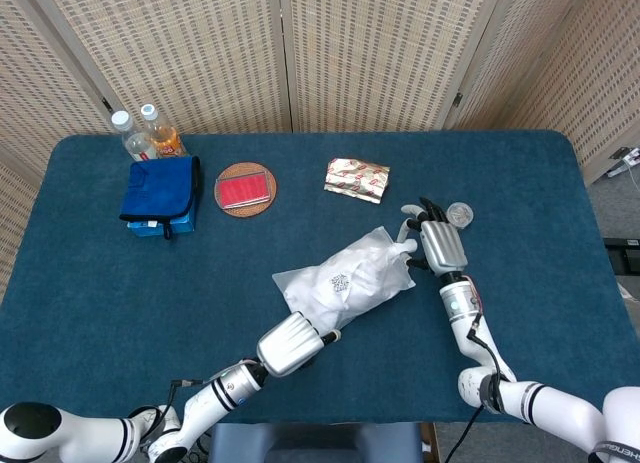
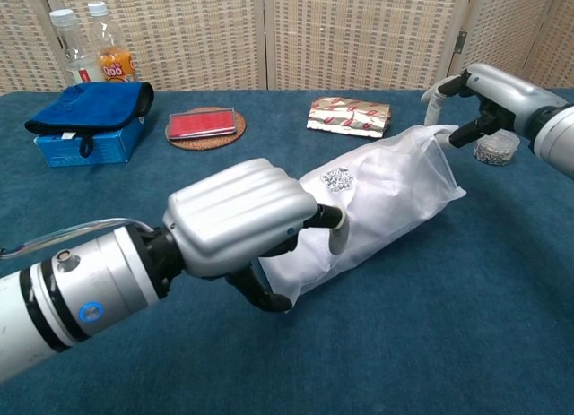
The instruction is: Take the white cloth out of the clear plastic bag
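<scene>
The left hand (image 2: 247, 227) is nearest the robot, at the closed near end of the clear plastic bag (image 1: 345, 278). Its fingers are curled at that end; whether they pinch the film cannot be told. The bag lies on the blue table (image 1: 100, 283) near its middle, long axis running from near left to far right. One end of the white cloth (image 2: 359, 209) sticks out of the bag's mouth, so extraction is judged begun. The right hand (image 1: 437, 243) is at the bag's far, open end, fingers at the cloth's protruding end.

Remaining work, as judged: draw the rest of the cloth out.

Open tabletop lies right of and in front of the bag. Beyond it sit a small round container (image 1: 459, 215), a foil packet (image 1: 357, 178), a red coaster (image 1: 245, 189), a blue cloth on a box (image 1: 160, 193) and two bottles (image 1: 145, 133) at the far left edge.
</scene>
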Controlling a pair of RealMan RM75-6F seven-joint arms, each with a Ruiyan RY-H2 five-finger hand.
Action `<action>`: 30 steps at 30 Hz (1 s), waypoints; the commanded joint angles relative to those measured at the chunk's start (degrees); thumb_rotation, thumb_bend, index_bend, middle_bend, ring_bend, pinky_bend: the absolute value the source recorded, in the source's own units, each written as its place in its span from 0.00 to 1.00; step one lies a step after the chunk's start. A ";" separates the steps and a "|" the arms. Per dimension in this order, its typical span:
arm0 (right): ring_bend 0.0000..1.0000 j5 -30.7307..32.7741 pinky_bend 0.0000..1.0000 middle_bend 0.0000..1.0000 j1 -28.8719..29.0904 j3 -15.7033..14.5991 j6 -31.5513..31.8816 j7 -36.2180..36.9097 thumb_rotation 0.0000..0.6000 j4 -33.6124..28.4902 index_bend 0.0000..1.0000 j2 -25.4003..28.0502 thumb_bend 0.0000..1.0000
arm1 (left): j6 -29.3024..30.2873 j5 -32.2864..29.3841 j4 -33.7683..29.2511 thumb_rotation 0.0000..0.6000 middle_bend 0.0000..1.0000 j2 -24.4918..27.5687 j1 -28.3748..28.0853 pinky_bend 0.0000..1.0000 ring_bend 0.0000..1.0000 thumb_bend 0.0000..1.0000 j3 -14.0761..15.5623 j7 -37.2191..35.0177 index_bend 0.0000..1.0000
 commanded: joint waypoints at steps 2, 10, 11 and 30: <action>0.00 -0.06 0.09 0.22 -0.06 -0.06 0.05 0.04 1.00 0.00 0.87 0.03 0.54 | 0.59 0.34 0.81 1.00 1.00 -0.63 0.30 1.00 0.97 0.00 -0.14 -0.85 0.41; 0.00 -0.08 0.09 0.22 -0.19 -0.12 0.07 0.20 1.00 0.03 0.87 0.06 0.54 | 3.02 2.43 3.84 1.00 1.00 -2.70 0.88 1.00 0.98 0.00 0.04 -3.68 0.41; 0.00 -0.07 0.09 0.22 -0.21 -0.13 0.07 0.22 1.00 0.05 0.87 0.05 0.54 | 3.35 2.69 4.28 1.00 1.00 -2.98 0.94 1.00 0.98 0.00 0.04 -4.03 0.41; 0.00 -0.10 0.09 0.22 -0.55 -0.23 -0.02 0.92 1.00 0.46 0.87 -0.04 0.54 | 1.99 2.13 10.32 1.00 1.00 -6.10 1.06 1.00 0.98 0.00 -0.42 -6.04 0.43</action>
